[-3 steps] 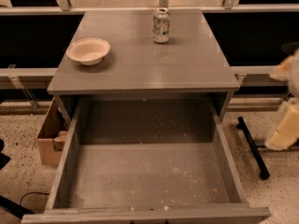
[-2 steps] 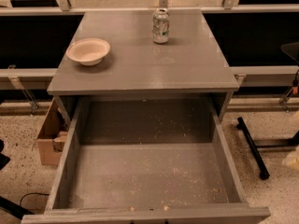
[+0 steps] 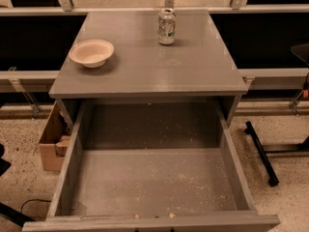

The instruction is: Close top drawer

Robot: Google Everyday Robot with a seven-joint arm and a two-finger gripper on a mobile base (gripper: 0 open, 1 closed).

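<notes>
The top drawer (image 3: pixel 149 182) is a large, deep grey wooden drawer pulled far out of the grey cabinet toward the camera. Its floor is speckled with crumbs and holds nothing else. Its front panel (image 3: pixel 149 223) runs along the bottom edge of the view, and the handle is hidden. The gripper is not in view.
A cream bowl (image 3: pixel 91 52) and a drink can (image 3: pixel 166 26) stand on the grey cabinet top (image 3: pixel 193 66). An open cardboard box (image 3: pixel 50 141) sits on the floor at the left. A black stand leg (image 3: pixel 260 152) lies on the floor at the right. A railing and dark window run behind.
The pale arm part at the right edge one second ago has left the view. The drawer, bowl and can have not moved.
</notes>
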